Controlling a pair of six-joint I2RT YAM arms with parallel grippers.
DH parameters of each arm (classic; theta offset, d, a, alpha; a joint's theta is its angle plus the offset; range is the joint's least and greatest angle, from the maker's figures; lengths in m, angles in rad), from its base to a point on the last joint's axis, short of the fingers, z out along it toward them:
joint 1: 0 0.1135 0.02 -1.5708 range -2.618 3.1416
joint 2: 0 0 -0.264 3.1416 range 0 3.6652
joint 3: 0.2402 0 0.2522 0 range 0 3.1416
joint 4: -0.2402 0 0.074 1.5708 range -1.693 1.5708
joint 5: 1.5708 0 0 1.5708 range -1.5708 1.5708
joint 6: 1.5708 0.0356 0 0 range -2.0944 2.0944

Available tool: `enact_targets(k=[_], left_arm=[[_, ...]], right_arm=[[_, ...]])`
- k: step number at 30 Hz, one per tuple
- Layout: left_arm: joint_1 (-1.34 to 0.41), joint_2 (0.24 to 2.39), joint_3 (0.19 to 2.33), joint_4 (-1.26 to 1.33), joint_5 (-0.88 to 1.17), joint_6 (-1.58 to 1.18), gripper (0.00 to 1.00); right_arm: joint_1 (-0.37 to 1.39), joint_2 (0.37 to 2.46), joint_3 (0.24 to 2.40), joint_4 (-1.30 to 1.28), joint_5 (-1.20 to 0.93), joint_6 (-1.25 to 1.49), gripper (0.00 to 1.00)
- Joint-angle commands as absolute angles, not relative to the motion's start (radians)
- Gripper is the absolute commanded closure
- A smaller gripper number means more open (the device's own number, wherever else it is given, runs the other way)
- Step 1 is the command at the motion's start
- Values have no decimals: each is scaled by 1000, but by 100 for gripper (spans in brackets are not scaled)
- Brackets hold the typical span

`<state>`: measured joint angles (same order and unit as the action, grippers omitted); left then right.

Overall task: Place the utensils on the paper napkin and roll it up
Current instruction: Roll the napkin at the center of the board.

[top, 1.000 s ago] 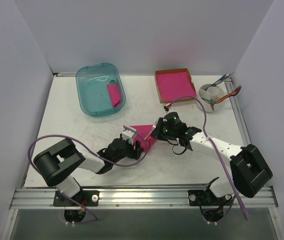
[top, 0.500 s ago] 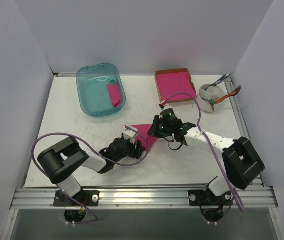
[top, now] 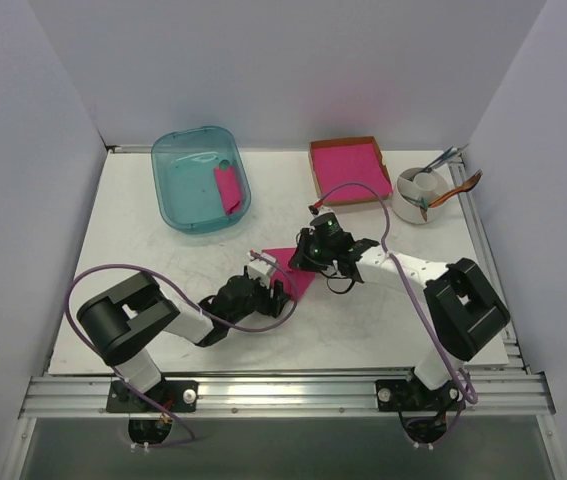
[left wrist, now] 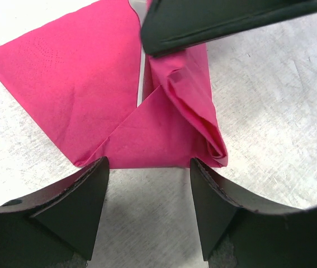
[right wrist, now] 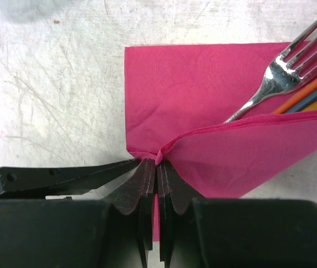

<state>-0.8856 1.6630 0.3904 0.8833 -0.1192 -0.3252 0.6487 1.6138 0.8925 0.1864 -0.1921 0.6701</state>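
The left arm (top: pixel 188 322) lay low over the table (top: pixel 133 260), reaching from its base at the near left toward the middle. The right arm (top: pixel 403 268) stretched leftward from the near right, so that the two wrists met near the centre.

The left claw (left wrist: pixel 148 165) stood spread, one finger on each side of the near folded corner of the napkin (left wrist: pixel 74 84). It was close to the paper, though I could not tell whether the tips touched it. The right claw (right wrist: pixel 156 167) was pressed together, pinching a fold of the napkin's edge between its tips. One finger of the left claw lay just beside it.

The napkin lay on the table between the two claws, one flap folded over into a loose roll. The fork (right wrist: pixel 281 71) had its handle tucked under that flap and its tines out over the pink paper. Just beside it showed the orange, blue-grey and yellow handles of three other utensils; the rest of them was hidden.

There were two arms, one napkin, one fork and three other utensils. Farther back stood one teal tub (top: pixel 173 200), one cardboard box (top: pixel 316 172) of pink sheets and one white cup (top: pixel 410 195) holding other cutlery.
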Motion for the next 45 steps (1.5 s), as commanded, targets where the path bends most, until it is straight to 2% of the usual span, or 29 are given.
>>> enact_targets(k=[1, 28, 35, 45], left_arm=[[-896, 1686, 402, 853, -87, -316, 32], [-907, 1715, 410, 862, -81, -314, 32], [-908, 1680, 397, 842, -98, -324, 31], [-908, 1597, 396, 772, -133, -344, 31]], right_arm=[[650, 1637, 945, 209, -201, 650, 100], [650, 1833, 1031, 248, -218, 615, 100], [650, 1832, 986, 276, -216, 630, 100], [649, 1718, 911, 275, -187, 641, 98]])
